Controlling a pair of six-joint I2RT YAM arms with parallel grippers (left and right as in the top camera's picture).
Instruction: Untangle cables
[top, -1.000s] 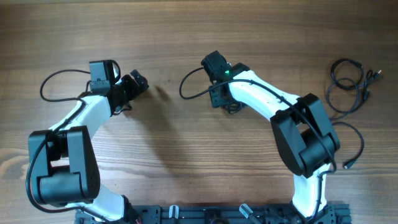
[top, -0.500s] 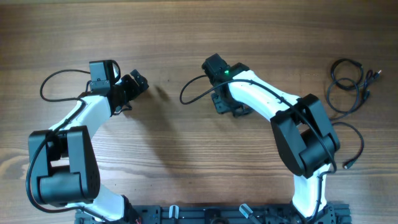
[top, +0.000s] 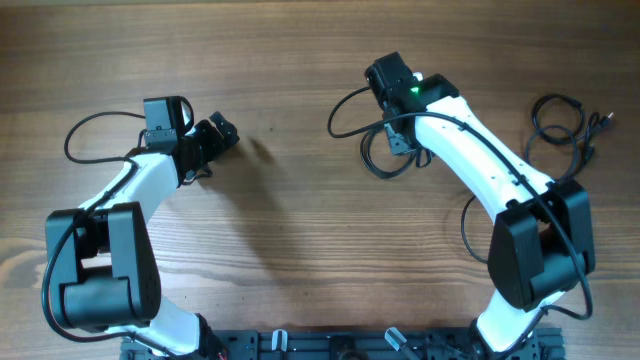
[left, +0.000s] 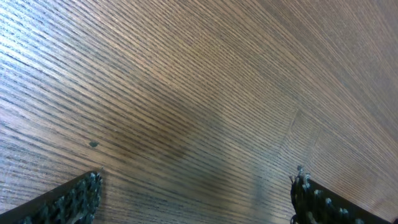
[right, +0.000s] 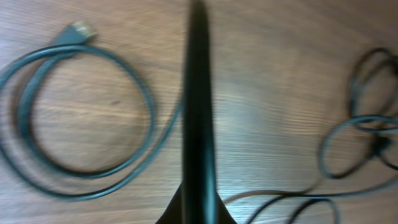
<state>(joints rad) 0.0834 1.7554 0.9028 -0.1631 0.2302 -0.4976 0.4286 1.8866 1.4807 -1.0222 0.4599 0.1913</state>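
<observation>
My right gripper (top: 400, 145) is right of centre at the back. Its fingers (right: 198, 25) are pressed together and seem to pinch a thin black cable. That cable makes a palm-sized loop (top: 372, 160) beside the gripper. In the right wrist view the loop (right: 140, 93) lies left of the fingers, with a plug end (right: 78, 28). A second bunch of thin black cables (top: 560, 135) lies at the far right and shows blurred in the right wrist view (right: 348, 143). My left gripper (top: 222, 130) is open and empty over bare wood (left: 198, 186), far from every cable.
The right arm's white link (top: 480, 150) crosses between the held loop and the far-right bunch. A thin black curve (top: 465, 225) shows beside the right arm's lower link. Thicker black wires arc from each wrist camera (top: 70, 140). The arm bases stand at the front edge.
My right arm has swung to the right and toward the back, and the cable loop has come along with the gripper. The arm now covers the front-right cable. The left arm has not moved.
</observation>
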